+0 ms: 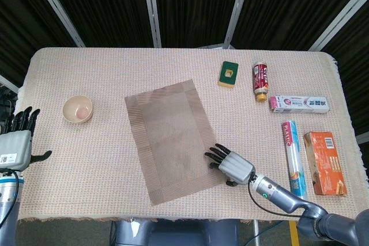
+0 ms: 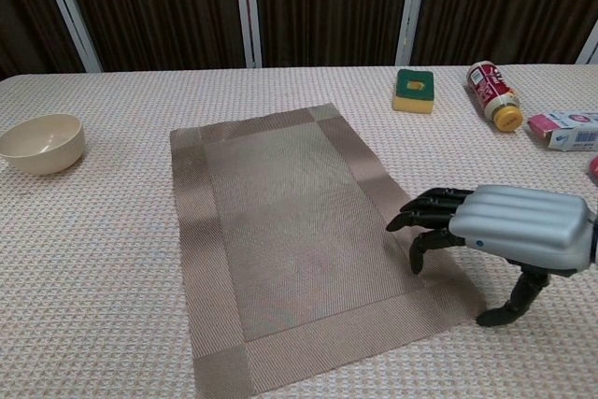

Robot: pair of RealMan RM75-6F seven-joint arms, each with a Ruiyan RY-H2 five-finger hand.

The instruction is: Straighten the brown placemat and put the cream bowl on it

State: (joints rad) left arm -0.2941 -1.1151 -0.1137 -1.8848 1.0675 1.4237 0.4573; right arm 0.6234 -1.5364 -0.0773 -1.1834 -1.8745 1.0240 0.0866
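The brown placemat lies askew in the middle of the table, its long sides slanting. My right hand hovers over the mat's near right corner with fingers spread and dark fingertips reaching onto the mat's right border; whether they touch it I cannot tell. It holds nothing. The cream bowl stands upright at the table's left, apart from the mat. My left hand hangs open off the table's left edge, far from the bowl.
At the back right are a green sponge, a red bottle lying down and a white and pink box. A plastic wrap roll and an orange box lie right of my right hand.
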